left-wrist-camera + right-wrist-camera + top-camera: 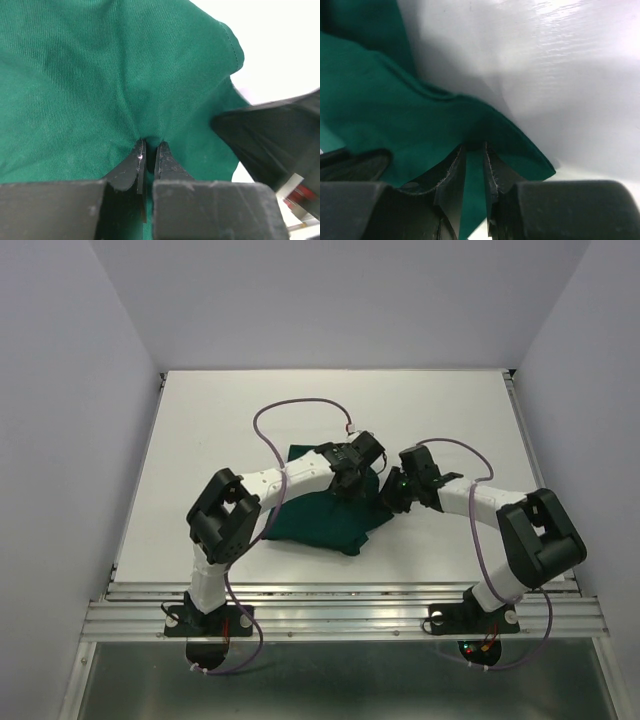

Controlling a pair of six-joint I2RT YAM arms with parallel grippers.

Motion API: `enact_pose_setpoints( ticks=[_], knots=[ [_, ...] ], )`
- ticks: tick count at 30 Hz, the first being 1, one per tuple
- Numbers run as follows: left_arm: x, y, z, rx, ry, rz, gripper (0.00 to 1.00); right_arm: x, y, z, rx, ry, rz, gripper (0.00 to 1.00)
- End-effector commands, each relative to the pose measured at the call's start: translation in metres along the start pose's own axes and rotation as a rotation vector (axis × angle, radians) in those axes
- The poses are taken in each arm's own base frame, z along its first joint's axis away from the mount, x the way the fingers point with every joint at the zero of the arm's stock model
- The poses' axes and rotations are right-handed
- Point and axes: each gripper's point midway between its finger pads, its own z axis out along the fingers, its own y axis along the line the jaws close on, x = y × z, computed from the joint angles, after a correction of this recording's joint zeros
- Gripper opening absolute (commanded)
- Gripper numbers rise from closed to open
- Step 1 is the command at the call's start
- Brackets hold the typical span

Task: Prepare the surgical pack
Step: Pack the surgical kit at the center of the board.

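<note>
The dark green cloth drape (325, 515) of the surgical pack lies bunched at the table's middle, between the two arms. My left gripper (350, 480) is over the drape's far right part, shut on a pinched fold of the drape (125, 75), as the left wrist view shows at the left gripper (150, 145). My right gripper (398, 495) holds the drape's right edge. In the right wrist view the right gripper (475, 150) is shut on a flap of the drape (395, 120) that runs between its fingers. Tray, instruments, gauze and packets are out of view.
The white table (220, 420) is walled by pale panels on three sides. A metal rail (340, 605) runs along the near edge, where both arm bases stand. The right arm's dark body (280, 140) is close beside the left gripper.
</note>
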Motion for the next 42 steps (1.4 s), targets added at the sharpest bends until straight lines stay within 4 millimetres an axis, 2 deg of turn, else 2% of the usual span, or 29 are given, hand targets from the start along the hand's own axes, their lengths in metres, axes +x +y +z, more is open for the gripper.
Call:
enact_pose_setpoints(
  ticks=[1, 6, 9, 13, 16, 21, 23, 27, 30, 35, 36, 37, 38, 42],
  knots=[
    [-0.032, -0.019, -0.042, 0.135, -0.103, -0.044, 0.0, -0.012, 0.036, 0.008, -0.1, -0.03, -0.037, 0.25],
    [-0.04, -0.021, -0.055, 0.203, -0.125, -0.064, 0.0, -0.005, 0.047, 0.03, -0.122, 0.016, -0.057, 0.24],
    [-0.047, -0.014, -0.06, 0.223, -0.145, -0.086, 0.0, -0.005, 0.066, 0.034, -0.173, 0.015, -0.07, 0.24],
    [-0.052, -0.007, -0.064, 0.258, -0.156, -0.114, 0.0, -0.006, 0.096, 0.033, -0.311, 0.015, -0.073, 0.24],
    [-0.057, -0.006, -0.071, 0.299, -0.166, -0.136, 0.0, -0.007, 0.108, 0.034, -0.371, 0.022, -0.057, 0.24],
    [-0.065, -0.004, -0.077, 0.323, -0.184, -0.152, 0.0, 0.001, 0.138, 0.038, -0.497, 0.041, -0.09, 0.24],
    [-0.067, -0.003, -0.077, 0.323, -0.187, -0.156, 0.0, 0.003, 0.153, 0.033, -0.572, 0.043, -0.11, 0.24],
    [-0.068, 0.0, -0.076, 0.322, -0.187, -0.165, 0.0, 0.003, 0.169, 0.022, -0.681, 0.036, -0.124, 0.22],
    [-0.067, 0.001, -0.072, 0.319, -0.183, -0.175, 0.0, 0.003, 0.174, 0.016, -0.724, 0.026, -0.134, 0.2],
    [-0.07, 0.005, -0.06, 0.33, -0.195, -0.257, 0.0, 0.006, 0.163, 0.032, -0.704, 0.031, -0.091, 0.09],
    [-0.074, 0.004, -0.056, 0.334, -0.207, -0.285, 0.0, 0.009, 0.159, 0.041, -0.704, 0.055, -0.05, 0.06],
    [-0.075, 0.005, -0.053, 0.321, -0.207, -0.295, 0.0, 0.008, 0.166, 0.035, -0.738, 0.055, -0.042, 0.06],
    [-0.076, 0.008, -0.049, 0.308, -0.207, -0.3, 0.0, 0.008, 0.167, 0.04, -0.763, 0.054, -0.039, 0.06],
    [-0.074, 0.007, -0.036, 0.289, -0.191, -0.297, 0.0, 0.002, 0.163, 0.045, -0.758, 0.067, -0.013, 0.04]
  ],
)
